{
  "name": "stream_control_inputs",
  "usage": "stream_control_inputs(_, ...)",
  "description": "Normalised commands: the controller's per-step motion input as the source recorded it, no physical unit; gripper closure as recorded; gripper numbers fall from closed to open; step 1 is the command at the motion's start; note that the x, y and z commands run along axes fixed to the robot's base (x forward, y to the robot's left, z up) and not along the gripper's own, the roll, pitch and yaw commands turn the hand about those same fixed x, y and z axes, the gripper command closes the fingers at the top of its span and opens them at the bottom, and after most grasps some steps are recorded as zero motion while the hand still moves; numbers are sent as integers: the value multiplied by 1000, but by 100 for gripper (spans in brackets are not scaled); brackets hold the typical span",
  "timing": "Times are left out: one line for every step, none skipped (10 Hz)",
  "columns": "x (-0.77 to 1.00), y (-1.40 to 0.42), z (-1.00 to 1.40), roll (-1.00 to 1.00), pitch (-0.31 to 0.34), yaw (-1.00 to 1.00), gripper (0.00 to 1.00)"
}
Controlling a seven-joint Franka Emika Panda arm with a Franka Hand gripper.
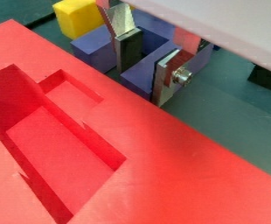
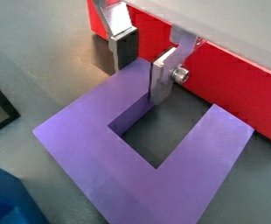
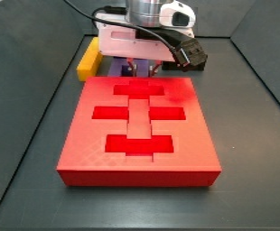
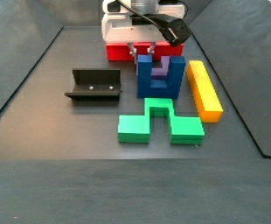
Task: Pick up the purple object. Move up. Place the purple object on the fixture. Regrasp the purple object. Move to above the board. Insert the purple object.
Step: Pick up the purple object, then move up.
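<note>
The purple object (image 4: 162, 75) stands on the floor between a blue block and a yellow bar, just in front of the red board (image 3: 143, 126). It also shows in a wrist view (image 2: 126, 157). My gripper (image 2: 138, 81) is low on it. One finger (image 2: 118, 48) is on the outer side of one prong and the other finger (image 2: 162, 74) is in the notch, so the prong sits between the pads. In the second wrist view my gripper (image 1: 146, 80) is shut on that prong, just past the board (image 1: 162, 166). The fixture (image 4: 93, 86) stands apart from the purple object.
A blue U-shaped block (image 4: 142, 77) stands near the purple object on one side. A yellow bar (image 4: 204, 87) lies on the other side. A green block (image 4: 159, 122) lies in front of them. Dark walls enclose the floor.
</note>
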Motion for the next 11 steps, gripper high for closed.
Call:
stream_control_inputs(0, 0, 0, 0, 0, 0, 100)
stream_control_inputs(0, 0, 0, 0, 0, 0, 100)
stream_control_inputs(0, 0, 0, 0, 0, 0, 100)
stream_control_inputs(0, 0, 0, 0, 0, 0, 100)
stream_control_inputs(0, 0, 0, 0, 0, 0, 100)
stream_control_inputs(0, 0, 0, 0, 0, 0, 100)
stream_control_inputs(0, 0, 0, 0, 0, 0, 100)
stream_control_inputs(0, 0, 0, 0, 0, 0, 100)
stream_control_inputs(0, 0, 0, 0, 0, 0, 100)
stream_control_inputs(0, 0, 833, 0, 0, 0, 100)
stream_control_inputs(-10, -5, 817, 2, 16, -23, 100)
